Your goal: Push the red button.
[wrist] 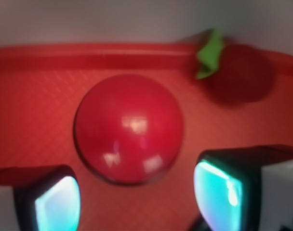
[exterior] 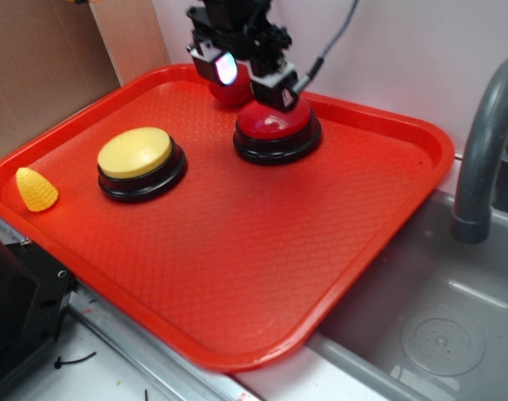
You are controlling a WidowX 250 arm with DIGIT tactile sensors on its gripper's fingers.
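The red tray, the surface on which everything is carried, fills most of the exterior view and is set partly over a grey sink at the lower right of the frame, with a grey faucet rising at the right edge. A pale wall is seen behind it at the top, and brown cardboard at the upper left.

The tool is held at the upper centre of the frame, directly above the near side of the red button, a placement judged to suit a downward press. Its two fingers are seen spread apart in the wrist view, one at each lower corner, with nothing between them; whether a fingertip already touches the dome cannot be told. The red button lies in the middle of the wrist view, glossy and on a black base, near the tray's far rim.

The yellow button is set well apart, at the left of the frame. The fuzzy red ball with its green leaf lies just beside the red button, toward the rim. A small yellow cone-shaped toy rests near the tray's left edge.
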